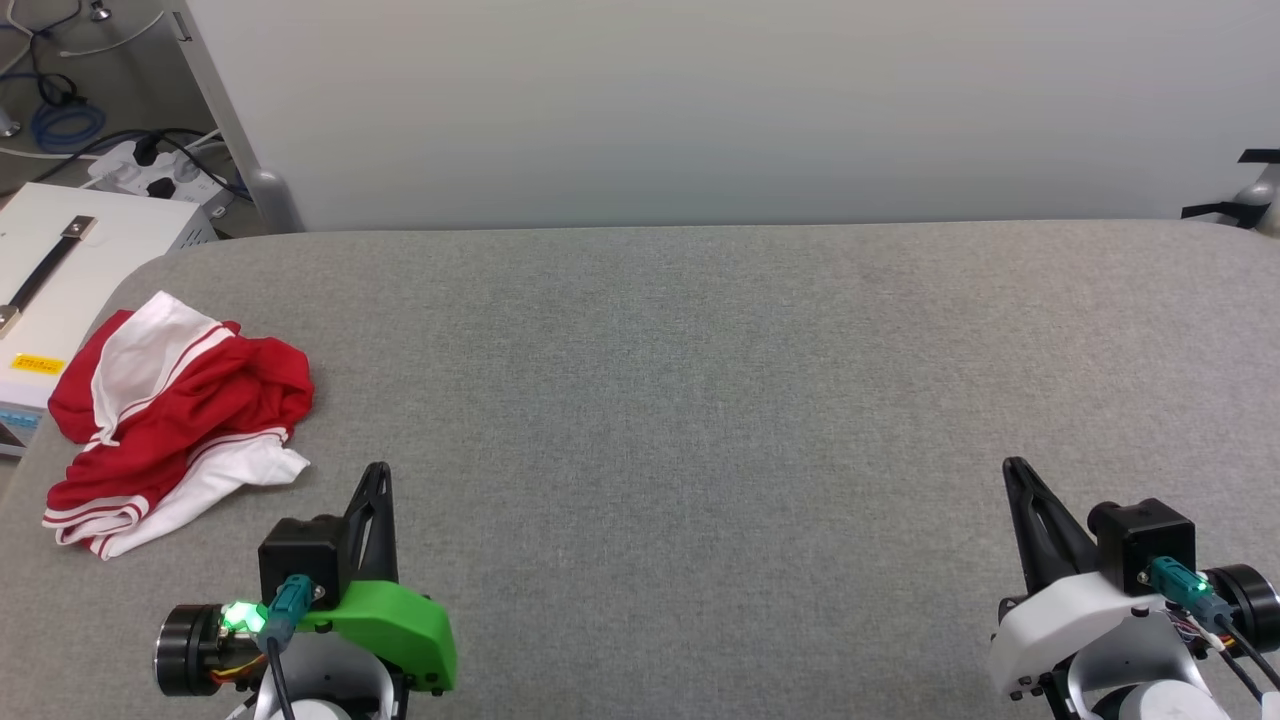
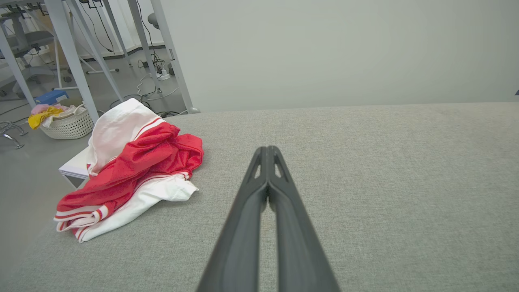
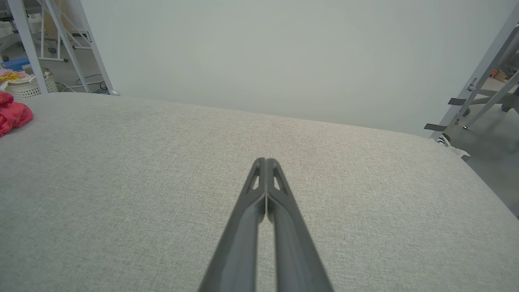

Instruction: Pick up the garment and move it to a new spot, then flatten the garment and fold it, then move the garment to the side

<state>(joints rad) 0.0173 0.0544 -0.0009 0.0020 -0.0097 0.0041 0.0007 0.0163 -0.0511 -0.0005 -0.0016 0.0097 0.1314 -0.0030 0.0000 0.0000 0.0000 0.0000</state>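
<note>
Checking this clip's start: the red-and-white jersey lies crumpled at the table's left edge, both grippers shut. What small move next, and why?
Probably open the left gripper and reach toward the jersey: it lies bunched and untouched ahead-left of that shut gripper, while the right gripper sits far across the grey table.

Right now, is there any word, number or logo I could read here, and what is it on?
No text here can be read.
The yellow sticker on the white box: dark marks, too small and blurred to read.
The red and white shirt: crumpled, no lettering shows.
</note>
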